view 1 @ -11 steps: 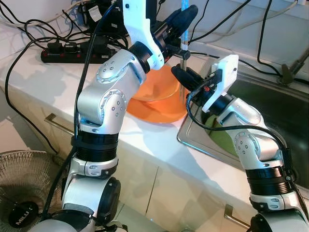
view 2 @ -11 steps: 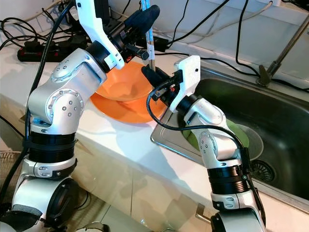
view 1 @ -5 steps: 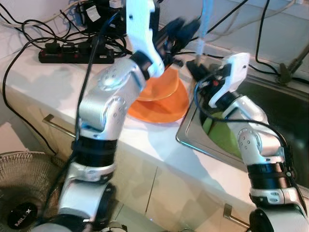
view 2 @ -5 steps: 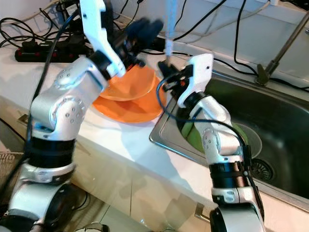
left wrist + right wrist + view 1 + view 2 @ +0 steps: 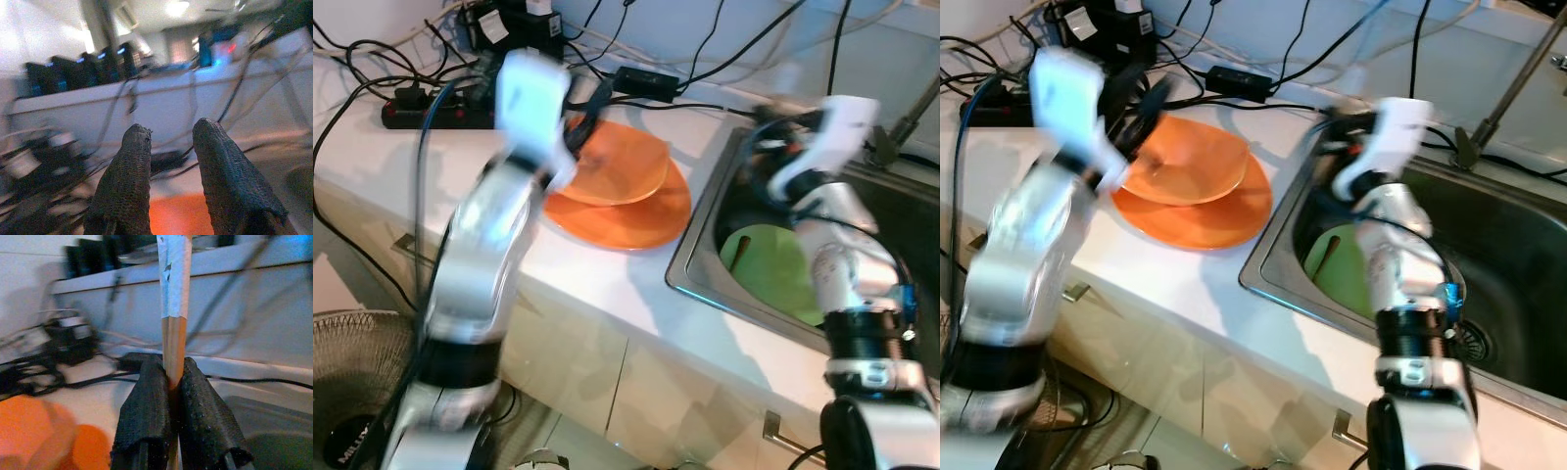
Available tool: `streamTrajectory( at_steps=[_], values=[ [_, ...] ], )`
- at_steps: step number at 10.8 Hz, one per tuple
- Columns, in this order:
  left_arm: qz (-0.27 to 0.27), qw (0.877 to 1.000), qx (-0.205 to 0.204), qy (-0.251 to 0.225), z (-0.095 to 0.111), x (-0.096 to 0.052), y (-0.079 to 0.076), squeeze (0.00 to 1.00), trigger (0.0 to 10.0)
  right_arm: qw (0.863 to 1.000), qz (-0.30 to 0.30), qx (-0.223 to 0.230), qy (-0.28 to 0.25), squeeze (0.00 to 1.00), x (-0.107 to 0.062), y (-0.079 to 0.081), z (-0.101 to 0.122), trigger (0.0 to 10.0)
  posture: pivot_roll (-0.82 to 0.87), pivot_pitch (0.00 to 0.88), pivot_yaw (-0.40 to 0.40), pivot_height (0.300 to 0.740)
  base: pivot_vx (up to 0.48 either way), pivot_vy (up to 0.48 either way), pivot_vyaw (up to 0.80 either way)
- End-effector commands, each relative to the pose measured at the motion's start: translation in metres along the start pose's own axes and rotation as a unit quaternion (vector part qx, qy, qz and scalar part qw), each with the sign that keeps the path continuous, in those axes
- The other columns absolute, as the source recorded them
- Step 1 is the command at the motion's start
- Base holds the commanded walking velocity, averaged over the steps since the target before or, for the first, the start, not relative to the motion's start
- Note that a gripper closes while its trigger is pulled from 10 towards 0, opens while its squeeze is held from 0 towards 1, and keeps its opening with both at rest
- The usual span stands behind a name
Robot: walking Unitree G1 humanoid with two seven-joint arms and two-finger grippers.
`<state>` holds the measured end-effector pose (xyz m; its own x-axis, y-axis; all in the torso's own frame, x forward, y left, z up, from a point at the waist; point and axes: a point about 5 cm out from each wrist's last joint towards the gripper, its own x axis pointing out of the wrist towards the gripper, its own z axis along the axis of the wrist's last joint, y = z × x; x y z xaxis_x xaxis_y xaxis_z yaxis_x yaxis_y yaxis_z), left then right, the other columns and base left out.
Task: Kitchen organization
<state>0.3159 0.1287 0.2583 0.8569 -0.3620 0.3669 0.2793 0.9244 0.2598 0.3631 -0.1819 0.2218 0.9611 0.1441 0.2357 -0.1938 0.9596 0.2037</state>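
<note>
My right gripper (image 5: 168, 382) pinches the chopsticks (image 5: 174, 308) upright above the sink (image 5: 705, 257) rim; my left gripper (image 5: 168, 147), fingers apart and empty, hovers over the orange plates (image 5: 626, 196) beside the sink. Stowing them probably remains

A black power strip (image 5: 431, 108) with tangled cables lies at the upper left of the white worktop (image 5: 607, 284); a fan (image 5: 352, 392) stands lower left.

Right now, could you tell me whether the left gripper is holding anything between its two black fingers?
No, the left gripper is open, its fingers apart with nothing between them.
</note>
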Motion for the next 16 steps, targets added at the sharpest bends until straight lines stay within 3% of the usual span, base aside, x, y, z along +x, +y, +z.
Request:
streamTrajectory(
  at_steps=[1, 3, 4, 8, 11, 12, 13, 16],
  values=[
    [0.009, 0.999, 0.022, -0.024, 0.006, -0.001, 0.000, 0.00, 10.0, 1.000, -0.020, -0.007, -0.009, 0.00, 0.002, -0.007, 0.005, 0.0, 0.07, 0.051, -0.096, 0.740, 0.000, 0.000, 0.00],
    [0.073, 0.993, 0.082, -0.048, -0.008, -0.025, 0.009, 0.00, 10.0, 0.998, -0.063, -0.018, -0.007, 0.00, 0.001, -0.022, 0.002, 0.0, 0.07, 0.053, -0.102, 0.740, 0.000, 0.000, 0.00],
    [0.099, 0.988, 0.116, -0.027, -0.024, -0.043, 0.010, 0.00, 10.0, 0.996, -0.086, -0.025, -0.003, 0.00, -0.001, -0.030, -0.004, 0.0, 0.07, 0.055, -0.105, 0.740, 0.000, 0.000, 0.00],
    [0.148, 0.982, 0.119, 0.020, -0.052, -0.069, 0.018, 0.00, 10.0, 0.993, -0.117, -0.029, 0.008, 0.00, -0.005, -0.043, -0.015, 0.0, 0.07, 0.060, -0.115, 0.740, 0.000, 0.000, 0.00],
    [0.130, 0.987, 0.087, 0.047, -0.071, -0.077, 0.007, 0.00, 10.0, 0.988, -0.142, -0.044, 0.034, 0.00, -0.009, -0.053, -0.032, 0.2, 0.07, 0.059, -0.121, 0.740, 0.000, 0.000, 0.00],
    [0.118, 0.989, 0.074, 0.059, -0.078, -0.078, 0.003, 0.00, 10.0, 0.986, -0.150, -0.048, 0.050, 0.00, -0.012, -0.057, -0.040, 4.4, 0.07, 0.054, -0.125, 0.740, 0.000, 0.000, 0.00],
    [0.092, 0.990, 0.081, 0.064, -0.082, -0.079, -0.003, 0.00, 10.0, 0.984, -0.157, -0.056, 0.067, 0.00, -0.015, -0.061, -0.049, 10.0, 0.07, 0.049, -0.128, 0.740, 0.000, 0.000, 0.00],
    [0.088, 0.991, 0.074, 0.075, -0.089, -0.083, -0.007, 0.00, 10.0, 0.976, -0.175, -0.067, 0.112, 0.00, -0.026, -0.068, -0.073, 10.0, 0.07, 0.042, -0.137, 0.740, 0.000, 0.000, 0.00]
  ],
)
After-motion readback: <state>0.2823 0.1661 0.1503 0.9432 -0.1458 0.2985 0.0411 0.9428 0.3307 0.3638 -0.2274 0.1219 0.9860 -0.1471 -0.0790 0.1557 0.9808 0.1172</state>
